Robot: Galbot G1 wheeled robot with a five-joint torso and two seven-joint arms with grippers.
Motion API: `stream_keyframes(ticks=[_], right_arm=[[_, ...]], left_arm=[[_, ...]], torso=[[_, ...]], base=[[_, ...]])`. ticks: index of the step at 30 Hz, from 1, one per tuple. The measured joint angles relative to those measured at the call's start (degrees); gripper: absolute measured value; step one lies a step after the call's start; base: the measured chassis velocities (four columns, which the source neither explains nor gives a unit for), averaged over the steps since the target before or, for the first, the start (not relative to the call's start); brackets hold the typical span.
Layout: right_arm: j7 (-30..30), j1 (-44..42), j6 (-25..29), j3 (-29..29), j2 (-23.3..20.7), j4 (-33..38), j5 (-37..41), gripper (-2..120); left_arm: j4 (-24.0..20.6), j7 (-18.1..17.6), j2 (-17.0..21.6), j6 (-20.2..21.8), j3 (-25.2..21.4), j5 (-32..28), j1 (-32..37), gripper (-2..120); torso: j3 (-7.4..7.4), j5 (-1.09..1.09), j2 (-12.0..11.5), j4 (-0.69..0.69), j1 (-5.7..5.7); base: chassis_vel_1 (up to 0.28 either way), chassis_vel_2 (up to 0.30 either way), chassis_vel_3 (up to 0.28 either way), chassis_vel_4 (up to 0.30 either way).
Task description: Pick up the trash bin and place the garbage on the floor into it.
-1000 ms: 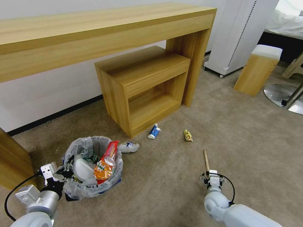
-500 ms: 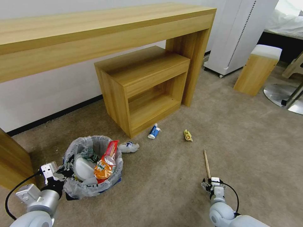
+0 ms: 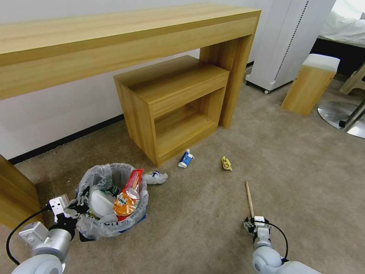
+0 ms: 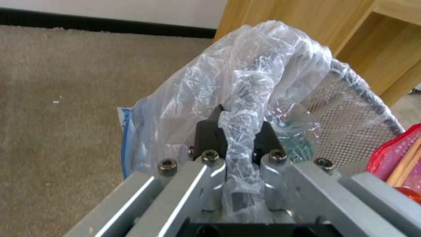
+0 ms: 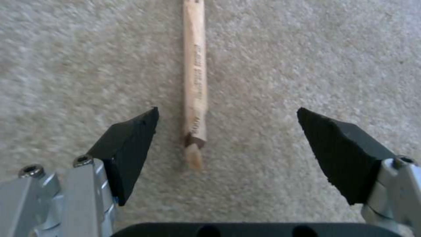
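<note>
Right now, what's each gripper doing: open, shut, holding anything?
Left gripper: shut on the trash bin, pinching its bag-lined rim.
Right gripper: open, empty, fingers either side of the wooden stick on the floor.

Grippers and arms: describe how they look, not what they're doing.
Both arms have pale grey-white rounded shells. Each ends in a silver metal gripper, left and right, with dark hex screws, black wedge-shaped pads and a black base. A black cable loops beside each wrist.
</note>
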Motion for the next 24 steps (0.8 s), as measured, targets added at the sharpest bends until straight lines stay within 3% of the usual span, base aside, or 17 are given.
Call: stream_keyframes(ticks=[13,24], right_arm=[[-0.96,0.26,1.35,-0.25,1.43,-3.34,-2.26,70],[-1.30,0.60,2.50,-1.20,2.25,-4.51,-4.58,34]], left_arm=[[-0.23,0.00,-0.28,-0.22,0.15,0.11,0.35,3],[-0.72,0.04,-0.51,-0.52,-0.07,0.20,0.68,3]], torso=[[-0.01,-0.01,0.00,-0.01,0.00],[0.00,0.03,0.00,0.01,0.00]], base=[[0.000,0.000,0.000,0.000],[0.000,0.000,0.000,0.000]])
